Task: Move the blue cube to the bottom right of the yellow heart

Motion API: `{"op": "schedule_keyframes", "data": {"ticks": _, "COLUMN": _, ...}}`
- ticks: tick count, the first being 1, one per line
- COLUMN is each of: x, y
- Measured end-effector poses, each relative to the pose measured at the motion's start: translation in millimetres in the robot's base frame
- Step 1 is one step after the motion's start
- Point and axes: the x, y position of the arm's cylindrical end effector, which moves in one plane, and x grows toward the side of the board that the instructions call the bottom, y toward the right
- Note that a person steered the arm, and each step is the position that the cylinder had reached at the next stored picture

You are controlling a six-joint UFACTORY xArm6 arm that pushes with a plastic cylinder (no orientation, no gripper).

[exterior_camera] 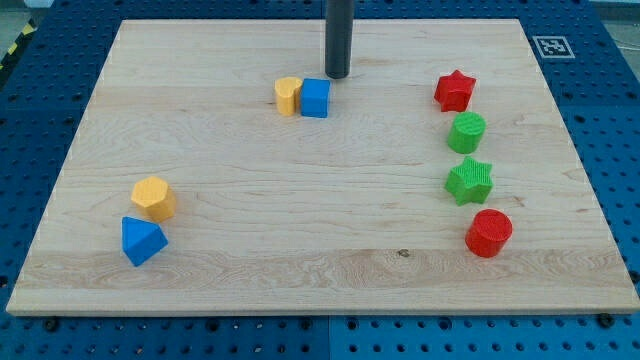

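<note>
Blue cube (pixel 315 98) touches the yellow heart (pixel 288 96), on its right; my tip (pixel 337 76), bare, clamping nothing, sits at the cube's upper right. I stay still.

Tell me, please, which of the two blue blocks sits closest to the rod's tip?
The blue cube, touching the yellow heart near the view's top; my tip sits just above-right of it. The other blue block lies bottom-left.

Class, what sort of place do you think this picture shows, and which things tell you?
Probably a robotics lab bench: a wooden board on a blue perforated table, a printed marker tag, and my tip beside the blue cube.
</note>
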Motion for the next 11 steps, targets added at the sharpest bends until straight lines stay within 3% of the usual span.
{"op": "schedule_keyframes", "data": {"ticks": 2, "x": 22.3, "y": -0.6}}
{"op": "schedule_keyframes", "data": {"ticks": 5, "x": 121.9, "y": 2.3}}
{"op": "schedule_keyframes", "data": {"ticks": 7, "x": 125.1, "y": 2.3}}
{"op": "schedule_keyframes", "data": {"ticks": 9, "x": 84.1, "y": 15.4}}
{"op": "schedule_keyframes", "data": {"ticks": 11, "x": 91.3, "y": 15.4}}
